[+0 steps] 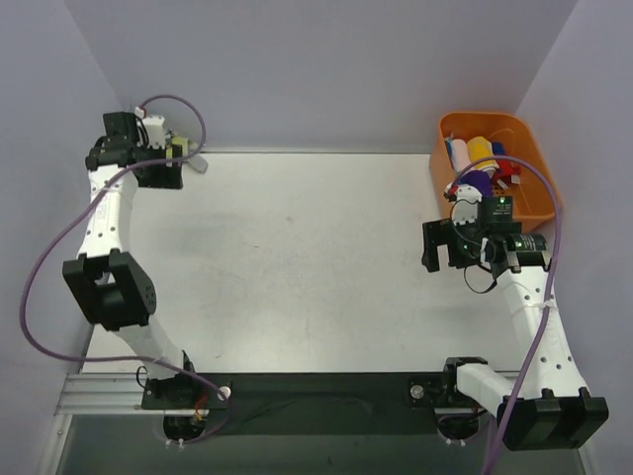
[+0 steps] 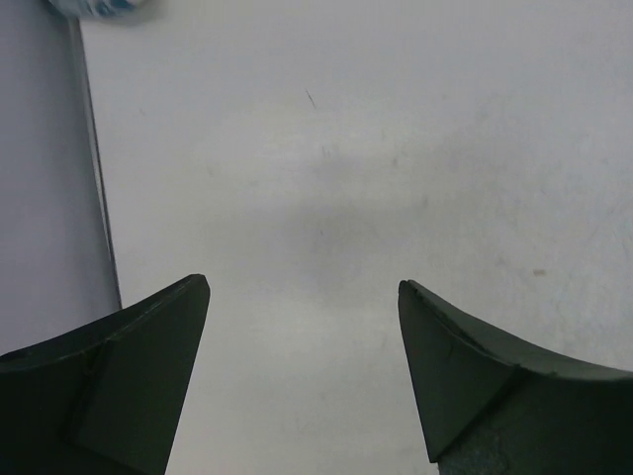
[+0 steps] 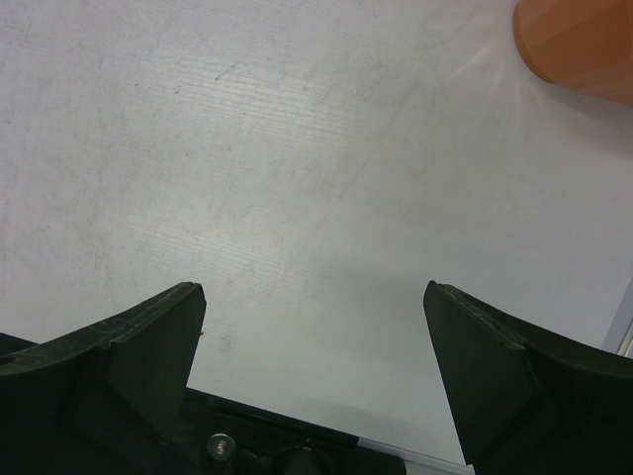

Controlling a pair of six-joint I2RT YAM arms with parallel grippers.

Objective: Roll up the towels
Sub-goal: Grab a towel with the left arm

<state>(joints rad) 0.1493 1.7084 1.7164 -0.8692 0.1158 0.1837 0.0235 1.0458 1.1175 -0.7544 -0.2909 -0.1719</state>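
Note:
My left gripper [image 1: 170, 170] is open and empty at the far left corner of the table [image 1: 297, 257], high over bare tabletop in the left wrist view [image 2: 302, 297]. A blue-and-white towel [image 2: 104, 6] shows only as a blurred scrap at that view's top left edge, by the wall. A small pale scrap [image 1: 196, 163] lies just right of the left gripper in the top view. My right gripper [image 1: 470, 259] is open and empty over bare table in front of the basket, as its wrist view [image 3: 315, 297] shows. I see no pale yellow-green towel laid out.
An orange plastic basket [image 1: 529, 158] stands at the far right corner, holding several coloured things, among them a yellow roll [image 1: 482, 148]. Its corner shows in the right wrist view [image 3: 579, 45]. Walls close the table at the back and left.

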